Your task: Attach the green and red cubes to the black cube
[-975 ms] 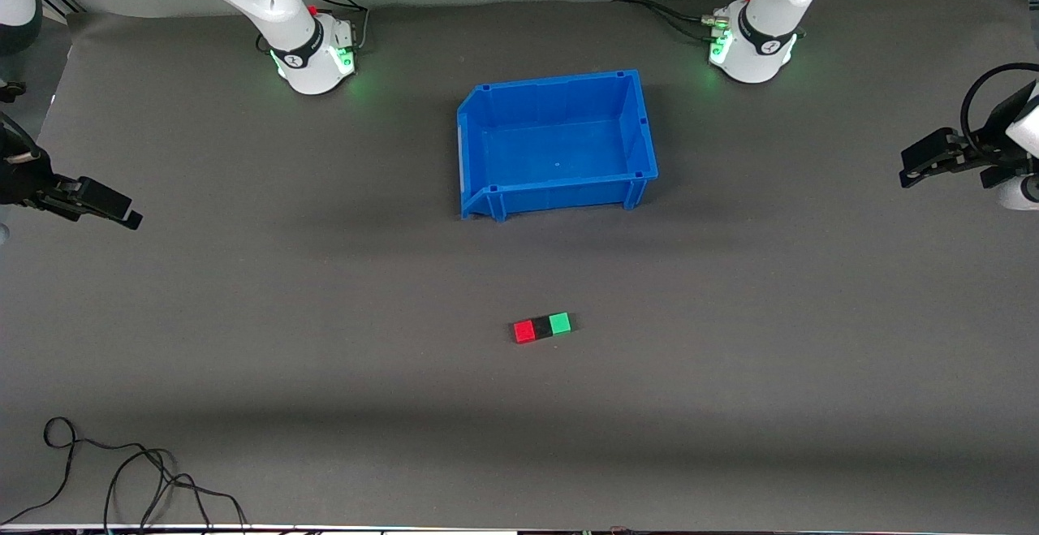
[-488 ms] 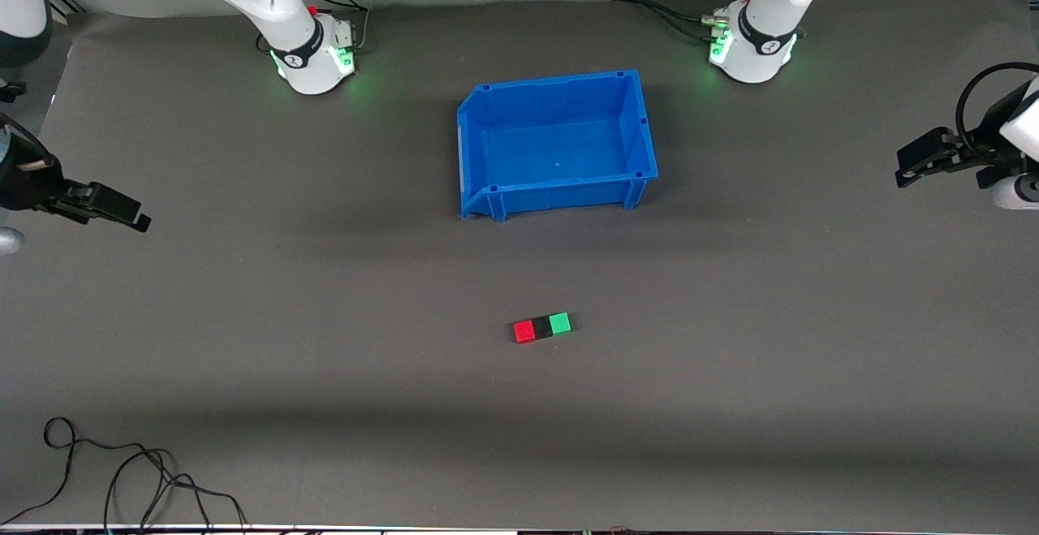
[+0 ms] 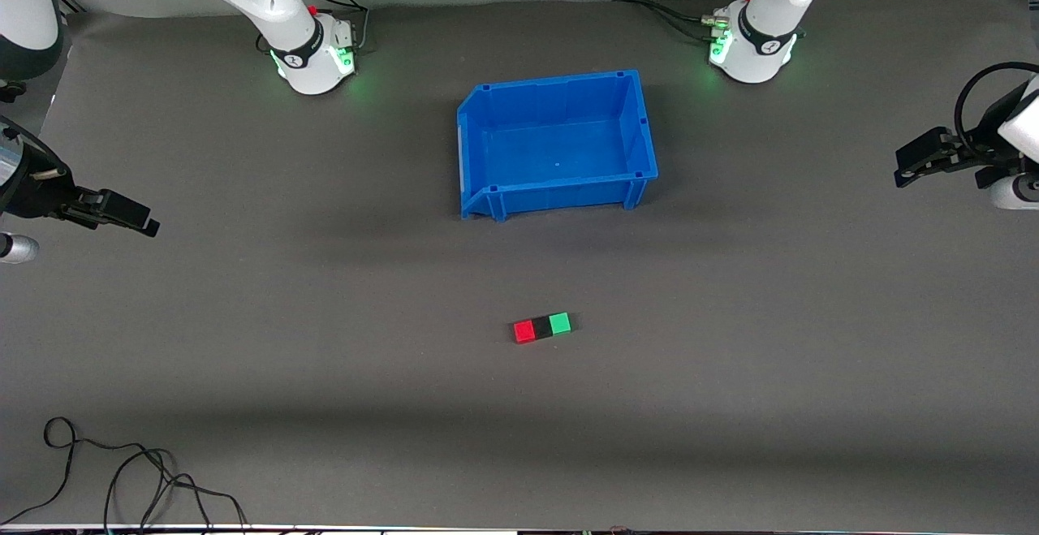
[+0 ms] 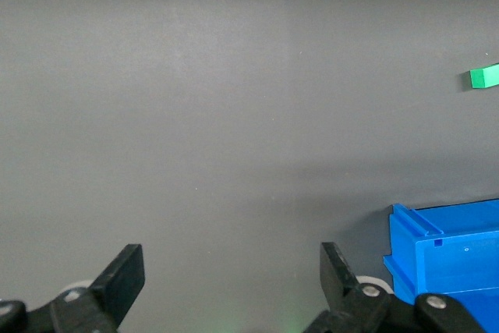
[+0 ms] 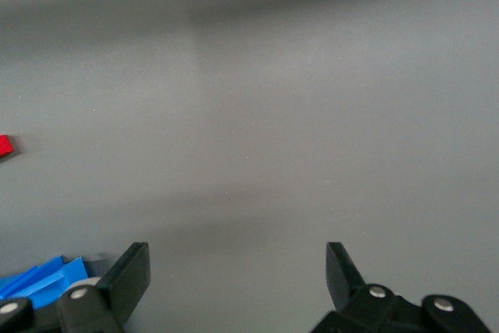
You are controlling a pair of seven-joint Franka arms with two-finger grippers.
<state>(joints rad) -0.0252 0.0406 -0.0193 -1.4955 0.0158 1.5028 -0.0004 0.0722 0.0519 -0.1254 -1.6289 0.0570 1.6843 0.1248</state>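
Red cube [image 3: 524, 331]: It sits at one end of a short row, toward the right arm's end of the table. We think it was put there so its side presses flat on the black cube.
Black cube [image 3: 541, 327]: It is in the middle of the row, touching both other cubes. We think it is the one the others stick to, so it belongs in the middle.
Green cube [image 3: 560, 323]: It sits at the row's end toward the left arm's end of the table, touching the black one.
How the row looks: Three tiny cubes, all the same size, in a line that is a little slanted. We see no gaps between them. To us the job looks done.
Where the row is: On the bare gray table [image 3: 730, 373], nearer to the front camera than the bin, and well apart from it.
Bin [image 3: 471, 153]: Blue, open on top, nothing in it.
Left gripper [image 3: 913, 167]: We see it up over the table's edge at the left arm's end, far from the cubes. Its fingers are spread wide and hold nothing. We think it waits out of the way.
Right gripper [image 3: 134, 218]: Over the table's edge at the right arm's end. Fingers spread wide, nothing held.
Wires [image 3: 122, 470]: Loose black loops lie at the near corner.
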